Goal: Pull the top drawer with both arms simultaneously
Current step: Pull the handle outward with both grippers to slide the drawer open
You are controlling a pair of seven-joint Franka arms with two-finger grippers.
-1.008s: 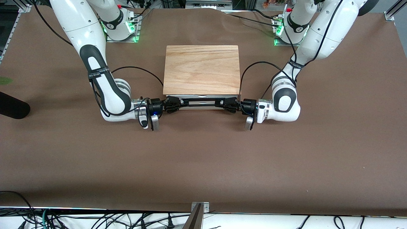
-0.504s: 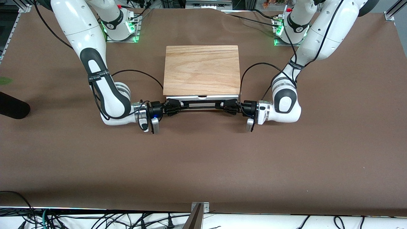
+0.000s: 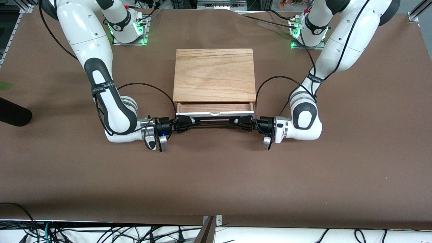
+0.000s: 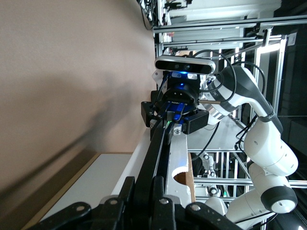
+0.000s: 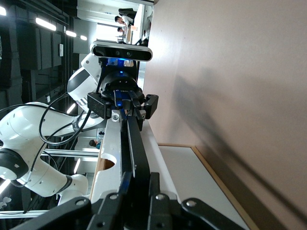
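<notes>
Both arms mid-pull, one shallow light-wood top drawer (image 3: 214,108) partly out of the light-wood-topped cabinet (image 3: 214,74).

The drawer's white front panel faces six o'clock in the front view, its one wide black wire handle (image 3: 214,122) clamped at both ends: the black two-finger right gripper (image 3: 184,122) grasps the nine-o'clock end, the matching left gripper (image 3: 243,122) the three-o'clock end, each clenched on the bar. A strip of the tray's wooden floor shows, so I judge the pull under way but not finished. Next, both grippers should draw evenly toward six o'clock, level, or the drawer may skew and bind. Count: two arms, two grippers, one drawer, one handle, one cabinet on the brown table (image 3: 216,175).
</notes>
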